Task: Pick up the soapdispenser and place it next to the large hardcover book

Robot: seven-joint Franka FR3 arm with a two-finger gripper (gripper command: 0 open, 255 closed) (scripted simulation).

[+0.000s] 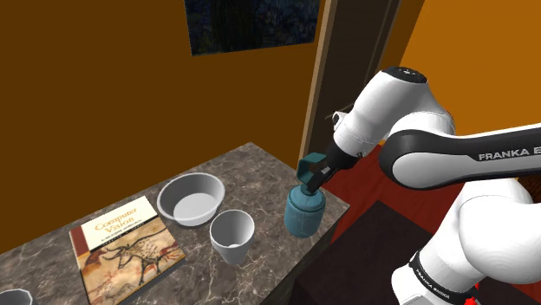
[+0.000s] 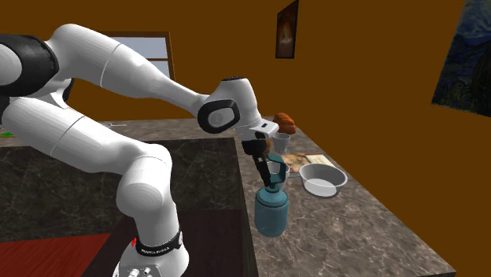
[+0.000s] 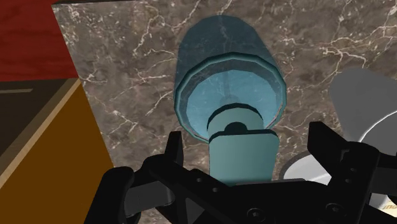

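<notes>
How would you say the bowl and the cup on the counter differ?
The bowl is wider and shallower; the cup is narrower and deeper. In the shoulder view, the bowl sits behind the cup. Both are pale grey, upright and empty.

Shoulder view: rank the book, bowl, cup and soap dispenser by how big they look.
Largest: hardcover book.
Next: grey bowl.
Last: teal soap dispenser and white cup. The dispenser looks taller and the cup squatter, and they are too close to rank.
</notes>
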